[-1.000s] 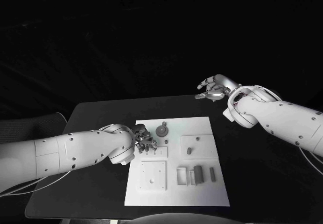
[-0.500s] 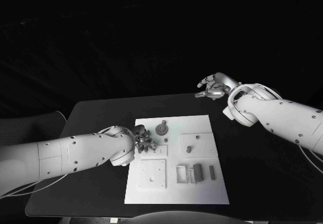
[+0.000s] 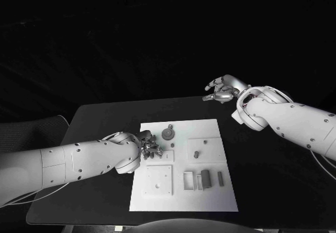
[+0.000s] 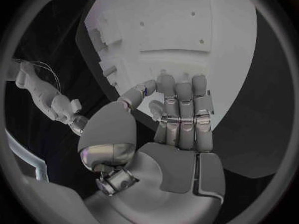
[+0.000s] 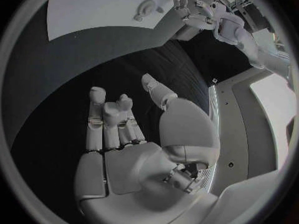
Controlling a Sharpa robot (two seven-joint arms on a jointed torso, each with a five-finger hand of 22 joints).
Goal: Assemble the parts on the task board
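Observation:
The white task board (image 3: 210,201) lies in the middle of the black table. On it sit a round grey part (image 3: 169,133), a small peg (image 3: 196,155) and several grey bars (image 3: 205,178). My left hand (image 3: 149,147) hangs over the board's left edge, fingers pointing down at a small plate (image 3: 166,156). In the left wrist view its fingers (image 4: 184,109) lie side by side over the board (image 4: 187,30), thumb close by; whether anything is pinched is hidden. My right hand (image 3: 224,90) is raised beyond the table's far right, its fingers (image 5: 106,119) loosely spread and holding nothing.
A square white plate (image 3: 159,180) lies at the board's near left. Black table (image 3: 98,121) surrounds the board on all sides. The right wrist view shows the board (image 5: 93,10), the round part (image 5: 146,7) and my left hand (image 5: 193,10) far off.
The left hand has shifted very slightly at the board's left edge. The right hand stays raised in the same spot.

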